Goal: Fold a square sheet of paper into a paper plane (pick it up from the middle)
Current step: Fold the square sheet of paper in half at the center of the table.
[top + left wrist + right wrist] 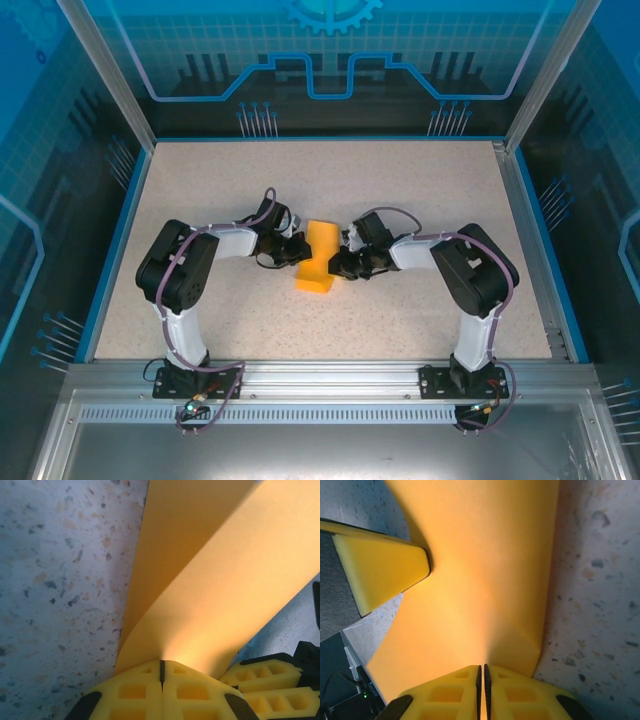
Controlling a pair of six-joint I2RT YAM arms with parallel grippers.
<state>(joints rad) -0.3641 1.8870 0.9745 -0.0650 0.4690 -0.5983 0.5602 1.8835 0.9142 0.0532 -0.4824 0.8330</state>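
Observation:
The square sheet of paper (pixel 318 258) is a folded orange-yellow shape held up at the table's middle, between my two grippers. My left gripper (pixel 298 248) is on its left side and is shut on its edge. In the left wrist view the jaws (pixel 161 666) are pressed together, and the paper (pixel 210 580) bends away from their tips in two layers. My right gripper (pixel 341 263) is slightly open at the paper's right side. In the right wrist view a sliver of orange shows between its jaws (pixel 482 672). The paper (pixel 485 570) rises from there, with a folded corner at lower right.
The speckled table (pixel 420 190) has free room all round the paper. A blue rim (pixel 110 250) and glass walls enclose it. An aluminium rail (pixel 320 375) carries both arm bases at the near edge. The left gripper's fingers (pixel 380 570) touch the paper in the right wrist view.

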